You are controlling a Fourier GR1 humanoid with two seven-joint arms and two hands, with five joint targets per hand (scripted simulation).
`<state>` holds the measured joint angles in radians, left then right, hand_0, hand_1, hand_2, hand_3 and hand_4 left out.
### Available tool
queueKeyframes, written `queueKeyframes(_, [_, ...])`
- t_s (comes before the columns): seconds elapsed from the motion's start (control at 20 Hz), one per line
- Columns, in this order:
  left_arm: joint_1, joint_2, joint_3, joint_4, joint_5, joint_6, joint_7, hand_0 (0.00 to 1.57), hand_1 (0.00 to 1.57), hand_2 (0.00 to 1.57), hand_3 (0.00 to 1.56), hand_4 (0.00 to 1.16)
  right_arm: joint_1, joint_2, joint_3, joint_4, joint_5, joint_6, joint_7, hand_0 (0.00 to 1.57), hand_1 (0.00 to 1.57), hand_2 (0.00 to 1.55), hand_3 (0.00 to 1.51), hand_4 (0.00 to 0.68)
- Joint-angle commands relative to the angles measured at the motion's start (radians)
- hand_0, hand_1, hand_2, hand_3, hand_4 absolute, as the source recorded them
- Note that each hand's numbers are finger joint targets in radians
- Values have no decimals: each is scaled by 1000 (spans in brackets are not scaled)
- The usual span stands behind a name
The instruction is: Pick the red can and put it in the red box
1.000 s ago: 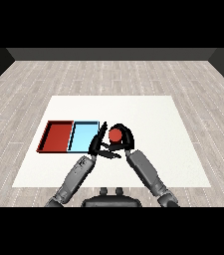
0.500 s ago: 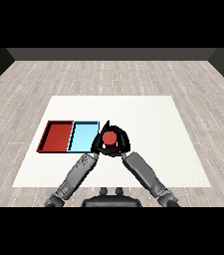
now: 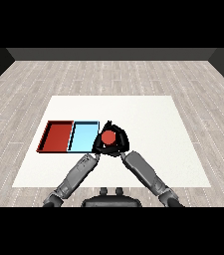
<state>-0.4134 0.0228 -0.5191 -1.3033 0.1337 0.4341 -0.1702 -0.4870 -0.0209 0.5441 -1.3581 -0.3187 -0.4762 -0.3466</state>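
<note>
Right hand point(image 3: 117, 144) has its fingers curled round the red can point(image 3: 108, 137) beside the light blue tray point(image 3: 83, 137); left hand's point(image 3: 97, 148) fingers unreadable; carry it level and high over to the red tray point(image 3: 56, 136).

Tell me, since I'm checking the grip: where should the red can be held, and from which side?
Around its round side wall, from the right: the can stands upright, and the right hand already curls round it there.

The right robot hand point(image 3: 119, 144) is raised, its fingers curled inward. The left robot hand point(image 3: 98, 147) is held close beside it; its finger state is obscured.
</note>
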Motion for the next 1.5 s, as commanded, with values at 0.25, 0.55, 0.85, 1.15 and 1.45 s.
queueKeyframes(0.25, [-112, -21, -35, 83, 55, 69, 68, 1571, 1571, 1541, 1454, 973, 11, 20, -5, 19, -44, 43, -39, 1470, 1470, 1441, 1394, 531])
queueKeyframes(0.55, [-67, -21, -85, 47, 8, 192, 53, 1571, 1571, 1480, 1360, 855, 10, 20, 21, -3, -17, 5, -31, 1496, 1496, 1439, 1387, 560])
queueKeyframes(0.85, [-10, -9, -25, -56, -49, 123, 106, 1571, 1571, 1522, 1426, 880, -15, 20, 14, 32, -18, 29, -56, 1516, 1516, 1460, 1398, 544])
queueKeyframes(1.15, [-52, -22, -71, 4, 75, 183, 13, 1571, 1571, 1546, 1469, 1025, 4, 10, -49, -33, -74, 117, -8, 1402, 1402, 1408, 1370, 471])
queueKeyframes(1.45, [-38, -22, -41, 19, 46, 145, -10, 1571, 1571, 1569, 1491, 1140, 23, 20, -19, -50, -12, 101, -10, 0, 0, 0, 0, 0])
